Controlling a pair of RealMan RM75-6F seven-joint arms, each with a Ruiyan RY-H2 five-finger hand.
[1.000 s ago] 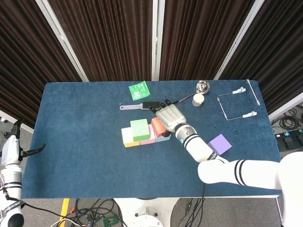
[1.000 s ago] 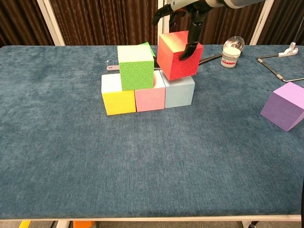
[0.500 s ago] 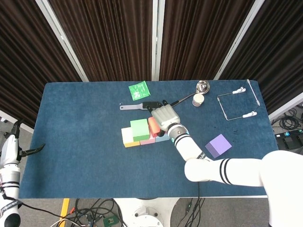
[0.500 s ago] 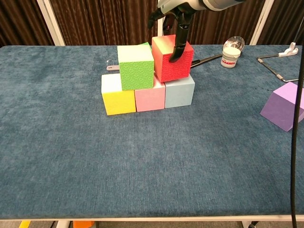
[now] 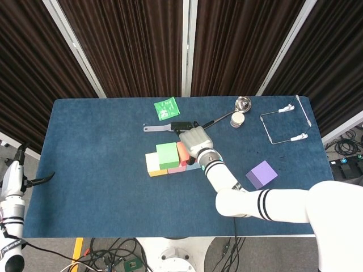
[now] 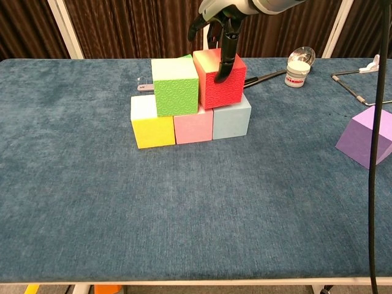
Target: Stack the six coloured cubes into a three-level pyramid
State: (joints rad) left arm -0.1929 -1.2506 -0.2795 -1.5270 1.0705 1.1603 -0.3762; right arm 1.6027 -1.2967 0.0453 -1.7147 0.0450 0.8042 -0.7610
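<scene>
Yellow (image 6: pixel 153 125), pink (image 6: pixel 193 127) and light blue (image 6: pixel 231 119) cubes form a row on the blue table. A green cube (image 6: pixel 176 87) sits on the yellow and pink ones. My right hand (image 6: pixel 217 15) grips a red cube (image 6: pixel 220 81) from above, one finger down its front face. The red cube stands slightly tilted over the pink and light blue cubes, close beside the green one. A purple cube (image 6: pixel 370 138) lies apart at the right, also in the head view (image 5: pixel 261 174). My left hand (image 5: pixel 22 178) hangs off the table's left edge, fingers apart, holding nothing.
Behind the stack lie a green packet (image 5: pixel 165 107), a grey flat tool (image 5: pixel 159 128), a metal ladle (image 5: pixel 243 103) and a small white jar (image 6: pixel 297 68). A wire frame (image 5: pixel 283 124) lies at the back right. The table's edge (image 6: pixel 196 283) runs along the front.
My right hand has carried the red cube left and down, from tilted above the light blue cube to against the green cube on the second level.
</scene>
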